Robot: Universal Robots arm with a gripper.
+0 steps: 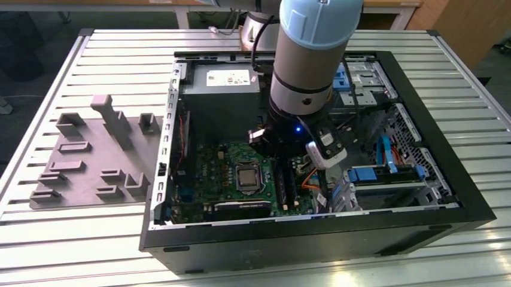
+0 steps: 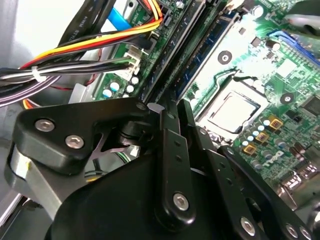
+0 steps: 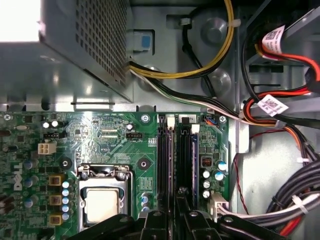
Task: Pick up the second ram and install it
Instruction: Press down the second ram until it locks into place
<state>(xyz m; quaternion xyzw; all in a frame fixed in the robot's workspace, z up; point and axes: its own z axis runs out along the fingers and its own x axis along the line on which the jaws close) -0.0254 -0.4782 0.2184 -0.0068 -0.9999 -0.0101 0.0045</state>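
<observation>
Seating the ram in its slot

Exterior view: reaching down into the open case (image 1: 471, 209), the arm (image 1: 307, 72) stood over the motherboard (image 1: 209, 164), just to the exterior view's right of the processor socket (image 1: 248, 177). The arm's wrist hid the fingers and the ram here. The case lay on a slatted surface (image 1: 119, 245), with a grey moulded tray (image 1: 88, 155) beside it on the exterior view's left. A grey power supply (image 1: 219, 95) filled the far corner of the case.

Second wrist view: the gripper (image 2: 167, 109) was down at the slot rails (image 2: 172, 55). Its black fingers (image 2: 172, 145) were drawn close together about the near end of the ram (image 2: 209, 49), a blue-green strip that stood on edge in a rail between the socket (image 2: 232, 112) and a bundle of cables (image 2: 100, 42).

First wrist view: the fingers (image 3: 156, 222) straddled the rails (image 3: 165, 160) beside the socket (image 3: 102, 205), with only a narrow gap between them. I could not tell from this view whether the strip was fully seated.
</observation>
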